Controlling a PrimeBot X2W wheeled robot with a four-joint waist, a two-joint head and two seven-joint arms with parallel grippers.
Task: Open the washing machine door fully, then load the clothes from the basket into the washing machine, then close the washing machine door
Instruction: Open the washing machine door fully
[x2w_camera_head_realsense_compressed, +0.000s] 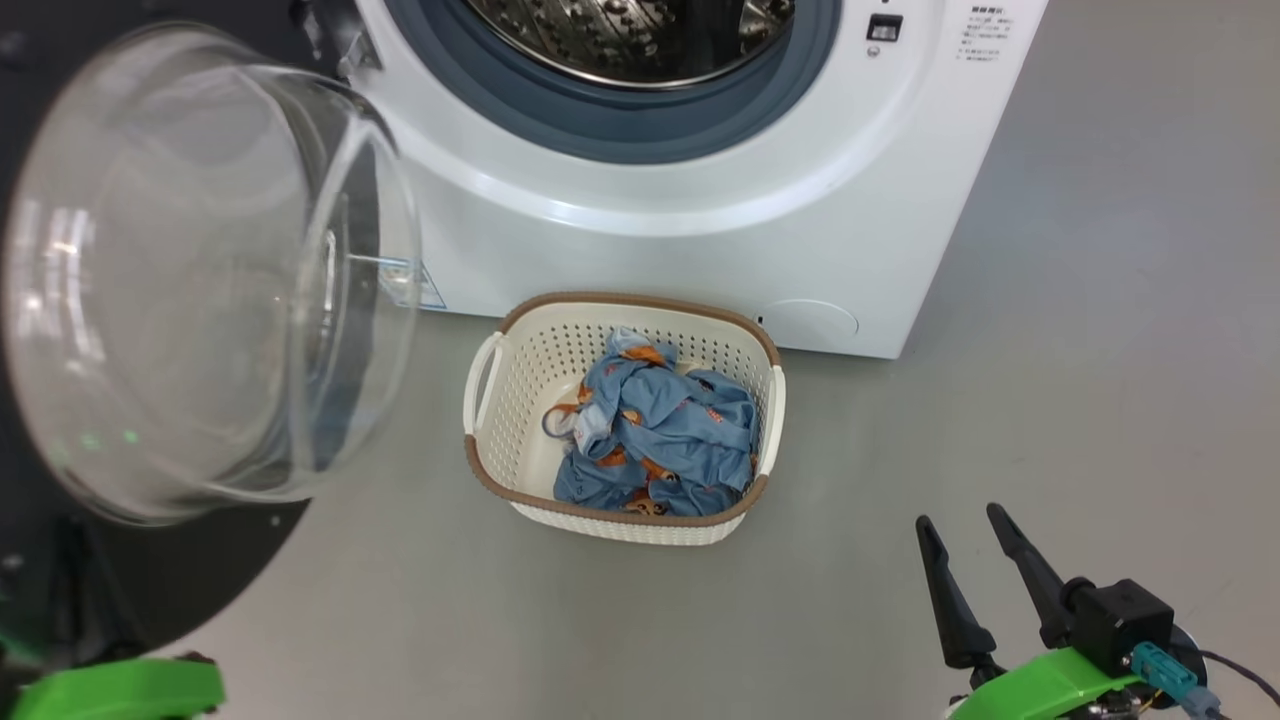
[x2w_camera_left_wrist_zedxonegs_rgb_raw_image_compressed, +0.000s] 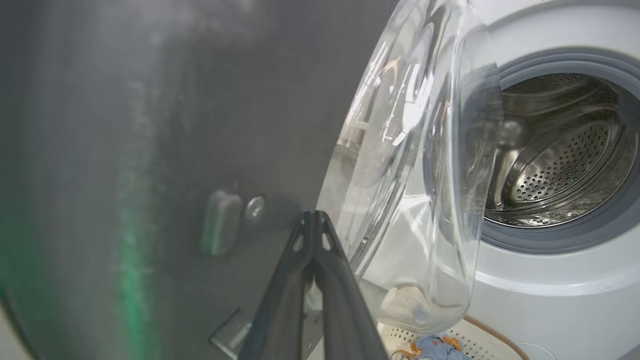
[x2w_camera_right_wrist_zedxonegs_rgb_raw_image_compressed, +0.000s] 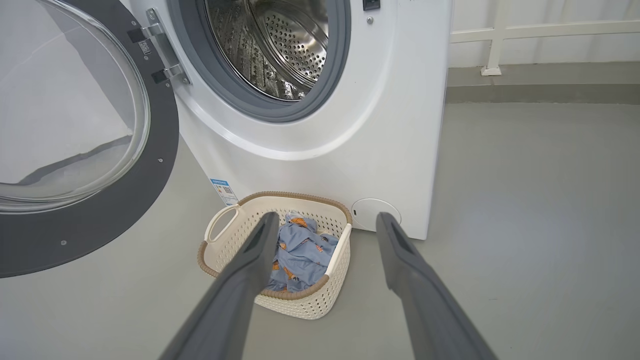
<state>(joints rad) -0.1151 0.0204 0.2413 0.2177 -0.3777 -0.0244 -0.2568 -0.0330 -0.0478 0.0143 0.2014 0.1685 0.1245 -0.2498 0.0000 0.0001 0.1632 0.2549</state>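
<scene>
Left of the cream perforated plastic basket (x2w_camera_head_realsense_compressed: 640, 298), the black-rimmed round glass door (x2w_camera_head_realsense_compressed: 200, 270), beside the pinched-shut left jaws, may swing over it, blocking the wide, empty right jaws.

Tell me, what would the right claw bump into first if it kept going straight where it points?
Probably the white front of the washing machine, just above the basket. The open right claw aims past the basket's far corner, though depth is hard to judge, so it might clip that rim first.
</scene>
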